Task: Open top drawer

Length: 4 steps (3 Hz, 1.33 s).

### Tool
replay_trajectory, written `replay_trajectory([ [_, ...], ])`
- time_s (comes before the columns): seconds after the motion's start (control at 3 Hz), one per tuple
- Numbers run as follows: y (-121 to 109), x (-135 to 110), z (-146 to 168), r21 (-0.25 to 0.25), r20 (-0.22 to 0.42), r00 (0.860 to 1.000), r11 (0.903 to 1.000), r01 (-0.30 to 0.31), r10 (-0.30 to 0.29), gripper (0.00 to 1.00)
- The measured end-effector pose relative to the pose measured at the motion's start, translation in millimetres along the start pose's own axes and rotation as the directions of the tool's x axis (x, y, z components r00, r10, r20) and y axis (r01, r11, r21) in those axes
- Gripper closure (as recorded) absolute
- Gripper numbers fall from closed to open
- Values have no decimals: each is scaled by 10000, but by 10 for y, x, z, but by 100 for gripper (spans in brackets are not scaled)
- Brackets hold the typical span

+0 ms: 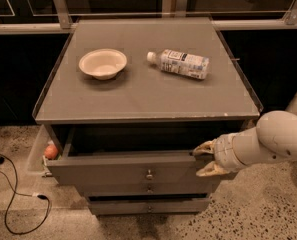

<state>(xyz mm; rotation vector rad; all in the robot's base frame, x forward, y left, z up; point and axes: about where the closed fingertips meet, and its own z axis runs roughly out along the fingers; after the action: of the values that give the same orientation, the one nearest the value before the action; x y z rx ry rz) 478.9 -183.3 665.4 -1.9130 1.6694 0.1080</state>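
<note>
The top drawer [113, 171] stands partly pulled out under the worktop [138, 99], at 6 o'clock. The end effector [206, 159], fingers [204, 147] spread wide, sits at 3 o'clock from its knob [149, 174], against the front's right end

Bowl, bottle and clutter around a grey cabinet

On the cabinet top [138, 99] a white bowl [103, 63] sits upright toward 10 o'clock. A clear bottle [180, 64] lies on its side toward 1 o'clock, well apart from the bowl, with its white cap pointing to 9 o'clock. Two slim grey drawers [118, 206] with small knobs sit low in the cabinet at 6 o'clock. At 8 o'clock of the cabinet a clear bin [35, 159] holds an orange round thing [50, 151], and a black cable [10, 204] loops over the speckled floor [268, 214] farther out that way. A metal rail [138, 25] runs behind at 12 o'clock. The gripper [204, 159] is at 4 o'clock.
</note>
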Motion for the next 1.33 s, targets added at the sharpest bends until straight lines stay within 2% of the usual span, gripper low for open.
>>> replay_trajectory([
  [0.33, 35, 10, 21, -38, 80, 9999, 10000, -88, 88, 8],
  [0.67, 350, 176, 168, -118, 323, 9973, 9978, -655, 658, 0],
  [1.0, 350, 176, 168, -118, 324, 9973, 9978, -654, 658, 0],
  [1.33, 350, 175, 168, -119, 325, 9973, 9978, -654, 657, 19],
])
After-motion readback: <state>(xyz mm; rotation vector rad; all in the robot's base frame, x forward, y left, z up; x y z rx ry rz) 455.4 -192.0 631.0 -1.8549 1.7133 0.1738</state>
